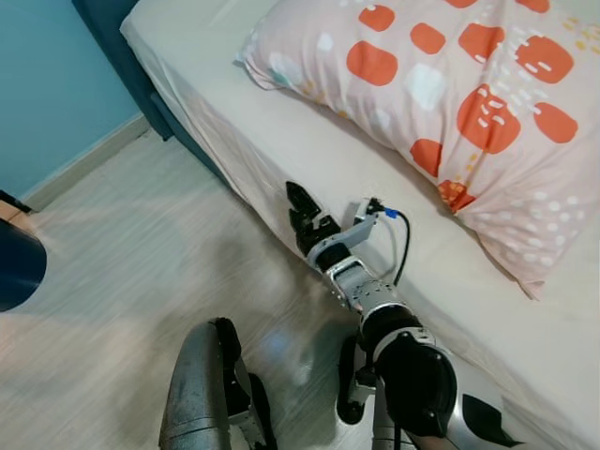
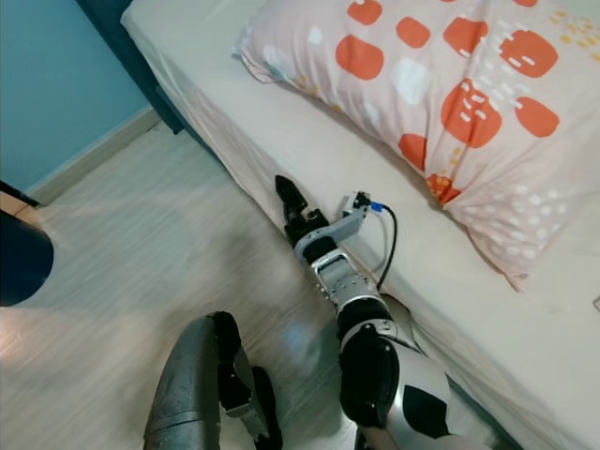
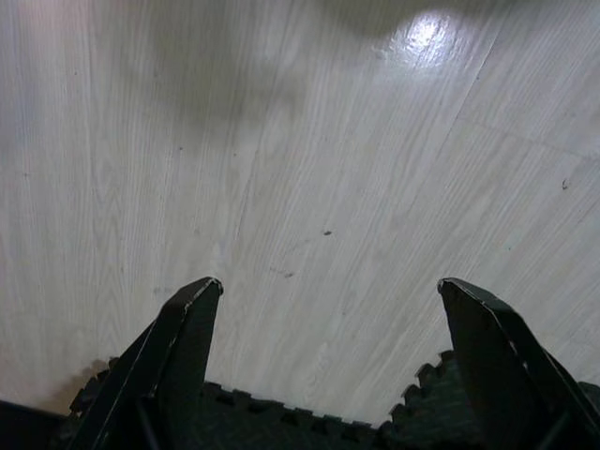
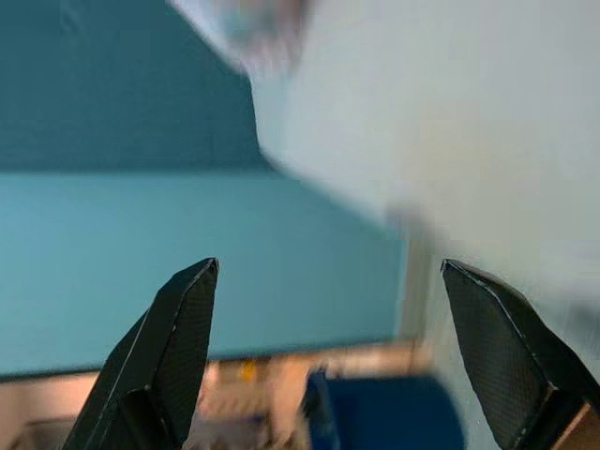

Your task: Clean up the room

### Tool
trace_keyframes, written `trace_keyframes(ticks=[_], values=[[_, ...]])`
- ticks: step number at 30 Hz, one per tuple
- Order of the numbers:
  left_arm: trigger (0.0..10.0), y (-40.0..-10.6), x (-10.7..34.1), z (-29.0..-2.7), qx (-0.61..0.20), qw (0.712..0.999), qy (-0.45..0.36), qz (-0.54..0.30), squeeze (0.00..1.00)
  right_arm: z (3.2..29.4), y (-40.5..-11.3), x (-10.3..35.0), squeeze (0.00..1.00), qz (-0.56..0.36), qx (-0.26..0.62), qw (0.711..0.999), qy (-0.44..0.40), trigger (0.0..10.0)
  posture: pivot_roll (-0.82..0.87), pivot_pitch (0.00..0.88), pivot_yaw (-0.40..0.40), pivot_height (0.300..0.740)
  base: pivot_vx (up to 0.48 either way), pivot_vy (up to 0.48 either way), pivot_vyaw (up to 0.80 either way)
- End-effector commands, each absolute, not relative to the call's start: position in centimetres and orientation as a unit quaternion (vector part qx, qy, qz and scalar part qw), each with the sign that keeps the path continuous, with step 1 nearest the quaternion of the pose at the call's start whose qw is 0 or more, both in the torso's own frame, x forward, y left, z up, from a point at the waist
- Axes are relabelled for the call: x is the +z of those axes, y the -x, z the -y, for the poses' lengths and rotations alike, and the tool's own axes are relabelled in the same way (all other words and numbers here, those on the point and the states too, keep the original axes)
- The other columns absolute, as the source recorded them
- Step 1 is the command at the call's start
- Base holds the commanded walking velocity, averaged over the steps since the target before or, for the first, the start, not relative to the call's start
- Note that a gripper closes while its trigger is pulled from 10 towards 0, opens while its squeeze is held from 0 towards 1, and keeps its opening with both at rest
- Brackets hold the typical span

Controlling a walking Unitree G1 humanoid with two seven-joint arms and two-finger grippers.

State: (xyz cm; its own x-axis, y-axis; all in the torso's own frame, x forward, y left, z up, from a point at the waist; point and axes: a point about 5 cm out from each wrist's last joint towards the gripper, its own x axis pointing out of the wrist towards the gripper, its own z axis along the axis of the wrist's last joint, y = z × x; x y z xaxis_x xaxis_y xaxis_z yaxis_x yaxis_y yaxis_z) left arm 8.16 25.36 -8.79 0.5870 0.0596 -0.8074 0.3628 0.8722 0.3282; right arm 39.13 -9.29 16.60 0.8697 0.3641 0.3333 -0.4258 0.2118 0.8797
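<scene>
My right pincer (image 1: 300,208), fingers apart, reaches beside the near edge of the bed (image 1: 281,141); my left pincer (image 3: 328,366) hangs apart over the floor (image 3: 281,169).

Even indoor light, mixed sharpness.
Glare spot on floor (image 3: 424,30); soft shadow beside it. Right wrist view heavily blurred; head views mildly smeared near lower edges.

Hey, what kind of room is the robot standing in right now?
Most likely a bedroom: a bed with a pale sheet, a large pillow with orange spots lying on it, and light wood-look flooring beside a teal wall.
</scene>
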Motion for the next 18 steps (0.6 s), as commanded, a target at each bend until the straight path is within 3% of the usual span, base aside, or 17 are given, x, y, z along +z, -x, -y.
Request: trace_keyframes(ticks=[1, 6, 8, 9, 13, 18], values=[[10.0, -5.4, -9.5, -25.3, -0.093, 0.838, -0.23, -0.486, 0.0, 10.8, -39.2, 16.9, 0.0, 0.063, 0.243, 0.783, -0.569, 10.0, 0.14, 0.621, 0.023, 0.535, 0.0, 0.0, 0.0], [10.0, -5.2, -9.5, -25.4, -0.094, 0.838, -0.231, -0.486, 0.0, 14.0, -39.9, 18.9, 0.0, 0.12, 0.218, 0.794, -0.555, 10.0, 0.14, 0.627, 0.023, 0.535, 0.0, 0.0, 0.0], [10.0, -5.0, -9.5, -25.4, -0.094, 0.837, -0.231, -0.487, 0.0, 17.2, -40.2, 20.2, 0.0, 0.162, 0.176, 0.798, -0.554, 10.0, 0.15, 0.631, 0.022, 0.535, 0.0, 0.0, 0.0], [10.0, -5.0, -9.5, -25.4, -0.094, 0.837, -0.231, -0.487, 0.0, 17.2, -40.2, 20.2, 0.0, 0.162, 0.176, 0.798, -0.554, 10.0, 0.15, 0.631, 0.022, 0.535, 0.0, 0.0, 0.0], [10.0, -4.9, -9.3, -25.7, -0.09, 0.839, -0.233, -0.483, 0.0, 22.4, -40.0, 21.8, 0.0, 0.224, 0.103, 0.798, -0.551, 10.0, 0.18, 0.636, 0.026, 0.535, 0.0, 0.0, 0.0], [10.0, -4.9, -9.1, -26.1, -0.087, 0.839, -0.236, -0.482, 0.0, 24.8, -39.6, 22.4, 0.0, 0.253, 0.066, 0.792, -0.552, 10.0, 0.19, 0.637, 0.024, 0.535, 0.0, 0.0, 0.0]])
